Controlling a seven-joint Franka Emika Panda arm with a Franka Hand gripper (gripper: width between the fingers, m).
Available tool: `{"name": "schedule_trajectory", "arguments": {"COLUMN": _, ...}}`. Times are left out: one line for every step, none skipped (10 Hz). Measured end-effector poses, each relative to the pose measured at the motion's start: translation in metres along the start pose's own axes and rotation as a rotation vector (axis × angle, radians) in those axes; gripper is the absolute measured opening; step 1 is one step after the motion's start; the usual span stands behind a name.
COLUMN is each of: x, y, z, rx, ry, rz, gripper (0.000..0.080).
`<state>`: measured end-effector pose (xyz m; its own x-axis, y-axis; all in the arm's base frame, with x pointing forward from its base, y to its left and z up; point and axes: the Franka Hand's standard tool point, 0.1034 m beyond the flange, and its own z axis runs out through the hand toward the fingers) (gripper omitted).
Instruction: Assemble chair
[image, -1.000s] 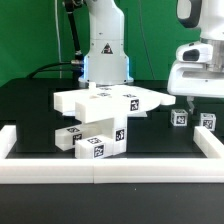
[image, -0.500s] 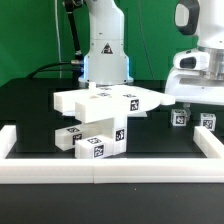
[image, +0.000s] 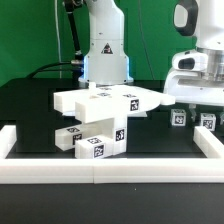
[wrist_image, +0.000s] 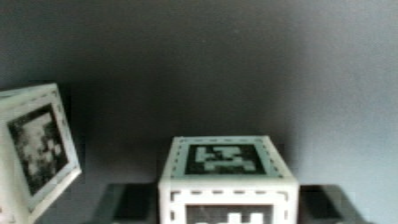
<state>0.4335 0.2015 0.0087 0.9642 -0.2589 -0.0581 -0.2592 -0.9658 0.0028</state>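
The chair parts are matte white tagged blocks. A flat slab (image: 105, 100) rests on stacked bars (image: 95, 140) at the exterior view's centre-left. Two small cubes stand at the exterior view's right, one (image: 178, 118) under my gripper (image: 180, 110) and a second one (image: 207, 121) beside it. In the wrist view the cube (wrist_image: 226, 160) sits between my gripper (wrist_image: 231, 205), with a dark finger (wrist_image: 134, 200) pressed flush against each side. Another tagged white piece (wrist_image: 39, 140) stands apart from it.
A long low white border rail (image: 110, 170) runs along the front and sides of the black table. The arm's white base (image: 105, 45) stands behind the slab, with a green backdrop beyond it.
My gripper has come down a little over the nearer cube and its jaws have closed in against the cube's sides. The slab and bars have not moved.
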Motion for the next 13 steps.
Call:
{"name": "schedule_trajectory", "arguments": {"x": 0.000, "y": 0.000, "z": 0.000, "rx": 0.000, "ry": 0.000, "rz": 0.000, "gripper": 0.0285}}
{"name": "schedule_trajectory", "arguments": {"x": 0.000, "y": 0.000, "z": 0.000, "rx": 0.000, "ry": 0.000, "rz": 0.000, "gripper": 0.0285}}
{"name": "schedule_trajectory", "arguments": {"x": 0.000, "y": 0.000, "z": 0.000, "rx": 0.000, "ry": 0.000, "rz": 0.000, "gripper": 0.0285}}
{"name": "schedule_trajectory", "arguments": {"x": 0.000, "y": 0.000, "z": 0.000, "rx": 0.000, "ry": 0.000, "rz": 0.000, "gripper": 0.0285}}
{"name": "schedule_trajectory", "arguments": {"x": 0.000, "y": 0.000, "z": 0.000, "rx": 0.000, "ry": 0.000, "rz": 0.000, "gripper": 0.0285}}
{"name": "schedule_trajectory", "arguments": {"x": 0.001, "y": 0.000, "z": -0.001, "rx": 0.000, "ry": -0.001, "rz": 0.002, "gripper": 0.0285}}
{"name": "schedule_trajectory", "arguments": {"x": 0.002, "y": 0.005, "z": -0.012, "rx": -0.006, "ry": -0.028, "rz": 0.015, "gripper": 0.0285}}
{"name": "schedule_trajectory", "arguments": {"x": 0.006, "y": 0.008, "z": -0.027, "rx": 0.000, "ry": -0.037, "rz": 0.030, "gripper": 0.0285}}
{"name": "schedule_trajectory", "arguments": {"x": 0.010, "y": 0.009, "z": -0.038, "rx": 0.009, "ry": -0.036, "rz": 0.039, "gripper": 0.0287}}
{"name": "schedule_trajectory", "arguments": {"x": 0.012, "y": 0.011, "z": -0.050, "rx": 0.016, "ry": -0.042, "rz": 0.045, "gripper": 0.0287}}
{"name": "schedule_trajectory", "arguments": {"x": 0.019, "y": 0.017, "z": -0.064, "rx": 0.027, "ry": -0.040, "rz": 0.044, "gripper": 0.0287}}
{"name": "schedule_trajectory", "arguments": {"x": 0.026, "y": 0.023, "z": -0.076, "rx": 0.036, "ry": -0.038, "rz": 0.053, "gripper": 0.0287}}
{"name": "schedule_trajectory", "arguments": {"x": 0.030, "y": 0.025, "z": -0.084, "rx": 0.041, "ry": -0.027, "rz": 0.052, "gripper": 0.0287}}
